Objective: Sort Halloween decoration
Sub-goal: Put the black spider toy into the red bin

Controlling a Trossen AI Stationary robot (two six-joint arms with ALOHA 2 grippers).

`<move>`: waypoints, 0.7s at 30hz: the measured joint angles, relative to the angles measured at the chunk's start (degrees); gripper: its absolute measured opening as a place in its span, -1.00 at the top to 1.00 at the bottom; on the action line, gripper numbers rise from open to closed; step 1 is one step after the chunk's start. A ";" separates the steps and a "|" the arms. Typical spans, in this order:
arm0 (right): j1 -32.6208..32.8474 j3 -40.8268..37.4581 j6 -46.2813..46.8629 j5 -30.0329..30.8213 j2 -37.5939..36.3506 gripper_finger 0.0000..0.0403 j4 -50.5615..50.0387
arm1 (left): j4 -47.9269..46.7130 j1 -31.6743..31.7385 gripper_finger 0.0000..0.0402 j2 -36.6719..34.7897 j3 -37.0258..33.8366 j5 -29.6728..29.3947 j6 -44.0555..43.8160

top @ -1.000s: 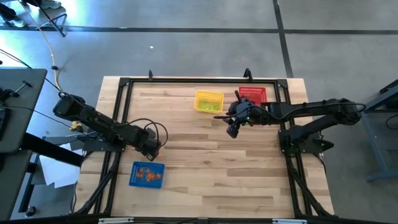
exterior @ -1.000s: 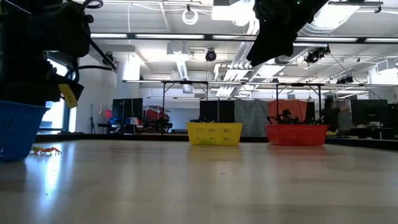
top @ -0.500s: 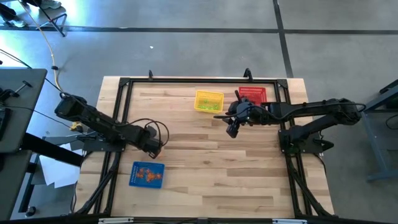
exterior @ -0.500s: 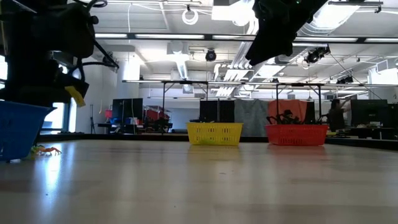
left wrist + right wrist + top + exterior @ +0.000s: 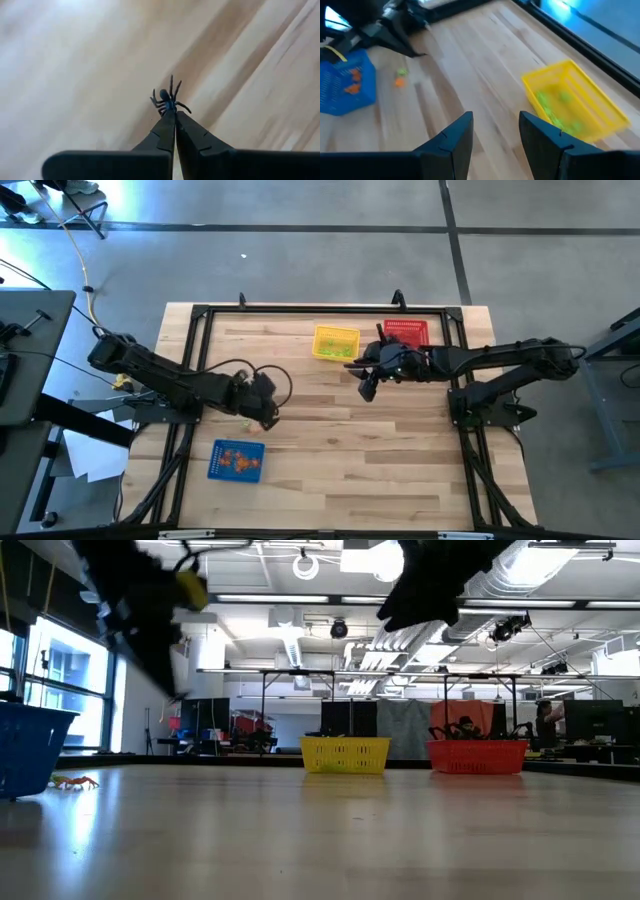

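My left gripper is shut on a tiny black spider trinket and hangs over the bare wood right of the blue basket. In the high view this gripper is left of the table's middle. My right gripper stands open with nothing between its fingers, above the table near the yellow basket. On the table beside the blue basket lie an orange trinket and a light green one. The blue basket holds orange trinkets, the yellow basket light green ones. My left gripper pinches the spider's body at its front between the very ends of its two fingers. The fingers slant down from the table's left side. The spider sticks out past the fingertips, legs spread, lifted clear of the table.
A red basket stands at the far right, next to the yellow one. A black frame runs round the tabletop. An orange trinket lies beside the blue basket in the low view. The table's near middle is bare wood.
My left gripper has risen from table height beside the blue basket and moved toward the table's middle, tipping less steeply as it went. The black spider is now lifted clear of the table.
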 joint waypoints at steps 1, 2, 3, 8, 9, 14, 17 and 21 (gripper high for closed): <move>0.41 0.00 -0.65 -0.11 0.66 0.23 1.83 | 1.33 -0.02 1.00 0.00 1.37 -2.42 2.00; 0.90 0.00 -1.23 -0.26 1.48 0.23 4.19 | 3.10 -0.02 1.00 0.00 2.51 -4.70 3.92; 1.53 0.00 -2.05 -0.29 2.42 0.23 6.22 | 5.15 -0.02 1.00 0.00 3.72 -6.92 6.10; 4.95 0.00 -7.77 -0.38 7.12 0.23 16.69 | 19.06 -0.45 1.00 -0.04 7.22 -10.64 18.66; 5.65 0.00 -9.22 -0.36 7.76 0.23 18.00 | 22.00 -0.65 1.00 -0.04 7.39 -10.24 20.86; 8.81 0.00 -18.46 0.49 8.56 0.23 22.08 | 30.78 -1.54 1.00 -0.04 7.51 -6.01 26.20; 10.43 0.00 -25.79 1.98 8.60 0.23 23.67 | 31.76 -2.14 1.00 -0.04 7.52 -5.47 26.17; 11.47 0.00 -33.12 2.11 8.60 0.23 25.26 | 33.49 -2.82 1.00 -0.04 7.52 -5.43 24.80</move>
